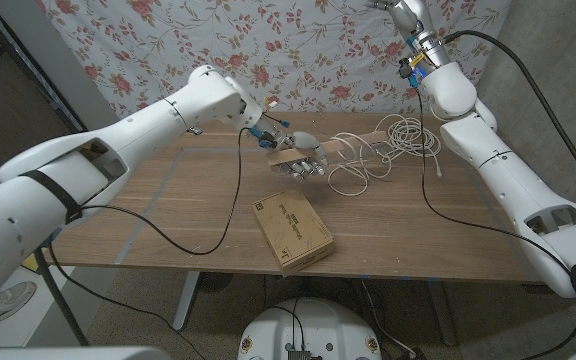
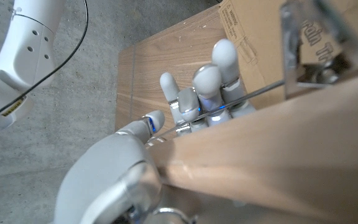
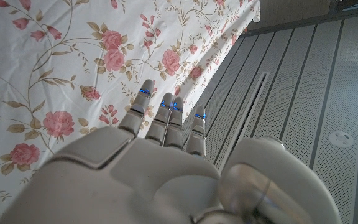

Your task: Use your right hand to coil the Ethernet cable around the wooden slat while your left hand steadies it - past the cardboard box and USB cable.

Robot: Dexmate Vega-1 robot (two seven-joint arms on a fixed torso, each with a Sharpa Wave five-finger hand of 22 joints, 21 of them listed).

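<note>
Gripping the wooden slat (image 1: 313, 150) with your left hand (image 1: 303, 165), you're keeping it over the middle of the wooden table (image 1: 168, 215), fingers (image 2: 209, 87) wrapped around the slat's end. Bare tabletop is lying open to the outside of that hand, toward the table's left edge. The cardboard box (image 1: 291, 231) is sitting just on the near side of the hand, close to the front edge; its label is showing print too small to read. The pale Ethernet cable (image 1: 388, 145) is lying in loose loops just beyond the slat's far end, some strands draping across it. Your right hand (image 3: 160, 155) is hanging high above the table, well apart from the cable, fingers straight and holding nothing, pointing at the flowered cloth (image 3: 55, 62).
</note>
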